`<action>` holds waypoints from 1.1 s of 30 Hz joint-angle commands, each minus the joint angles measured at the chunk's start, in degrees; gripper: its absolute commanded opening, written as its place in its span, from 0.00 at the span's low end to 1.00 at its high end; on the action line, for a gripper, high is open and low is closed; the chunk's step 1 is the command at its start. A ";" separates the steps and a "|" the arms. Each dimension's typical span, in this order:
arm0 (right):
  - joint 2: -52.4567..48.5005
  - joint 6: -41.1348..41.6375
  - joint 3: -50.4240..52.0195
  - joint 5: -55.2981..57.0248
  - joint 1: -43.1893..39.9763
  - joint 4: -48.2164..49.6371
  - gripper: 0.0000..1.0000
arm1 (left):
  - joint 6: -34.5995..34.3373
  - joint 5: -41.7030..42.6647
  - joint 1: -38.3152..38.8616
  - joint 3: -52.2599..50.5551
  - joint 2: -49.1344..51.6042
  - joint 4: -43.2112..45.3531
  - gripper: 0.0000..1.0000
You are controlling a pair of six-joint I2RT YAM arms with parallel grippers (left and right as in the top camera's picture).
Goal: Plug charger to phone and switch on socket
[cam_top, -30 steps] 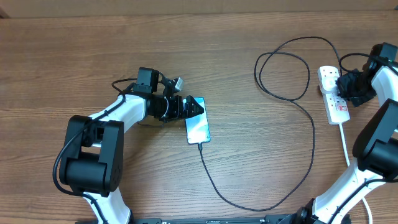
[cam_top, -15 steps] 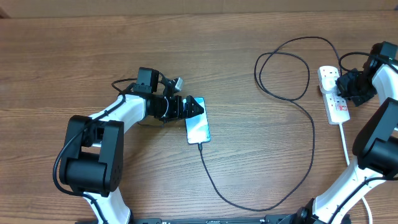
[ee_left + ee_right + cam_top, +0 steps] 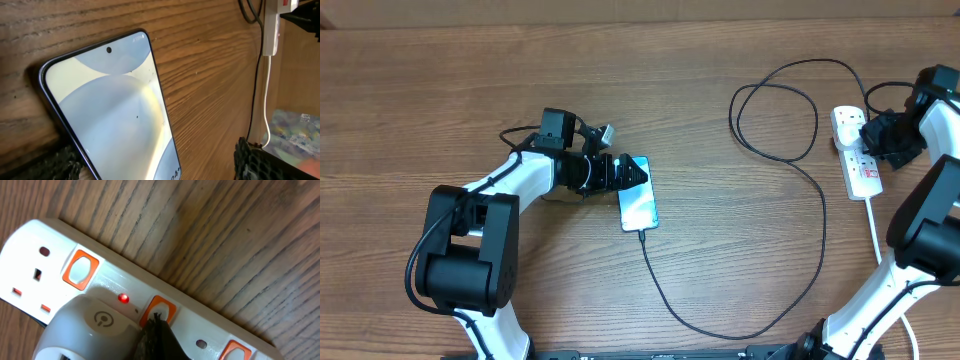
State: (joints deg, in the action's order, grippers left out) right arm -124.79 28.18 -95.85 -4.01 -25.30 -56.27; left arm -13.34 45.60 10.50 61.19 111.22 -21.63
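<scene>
Wood table (image 3: 720,60), bare apart from the task gear. Socket (image 3: 865,178) well apart from the phone (image 3: 638,207), out on the right arm's side, thick white cord (image 3: 875,235) trailing off its end toward the robot base. Strip likely light, hard plastic, free to skid on wood: press straight down on the rocker, no sideways shove, no need to grip it. Phone flat, screen lit, glass probably slick and fragile, best taken by the long edges if at all. Left claw (image 3: 630,172) spread wide at the phone's far end, both fingers (image 3: 55,165) low in the left wrist view either side of the screen; contact can't be told. Charger (image 3: 823,230) limp and thin, looping from the phone's near end out to the socket, plug tip (image 3: 642,233) looks seated in the phone. Slack loops lying between phone and socket, a snag risk for any sweep there. Adapter (image 3: 90,325) seated in the strip, pale in the right wrist view. Right claw (image 3: 157,337) pressed together, pinching nothing, tip down on the orange switch (image 3: 159,311) beside the adapter. Second switch (image 3: 80,269) one outlet further from the phone, untouched. Red lamp (image 3: 122,298) lit by the adapter, so outlet probably live.
</scene>
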 commanded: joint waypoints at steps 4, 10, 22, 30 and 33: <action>-6.34 -2.93 -2.10 -6.08 5.64 -8.94 0.04 | -0.61 -13.22 -0.09 -3.19 3.76 -3.98 1.00; 4.24 -0.90 -2.91 0.22 5.64 -13.09 0.04 | -0.61 -13.03 -0.07 -3.19 3.76 -4.94 1.00; 38.91 0.48 -2.91 13.60 5.62 -14.36 0.04 | -0.61 -19.39 -0.09 -3.19 3.76 -4.98 1.00; 60.43 0.44 -2.91 19.06 5.64 -11.15 0.20 | -0.61 -22.47 -0.09 -3.17 3.76 -4.07 1.00; 67.30 0.48 -2.91 19.41 5.64 -6.45 0.45 | -0.57 -23.41 -0.09 -3.17 3.76 -3.96 1.00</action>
State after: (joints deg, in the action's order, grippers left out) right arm -62.92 28.75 -98.30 13.08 -19.46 -65.30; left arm -13.58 40.16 11.16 61.56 109.86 -24.56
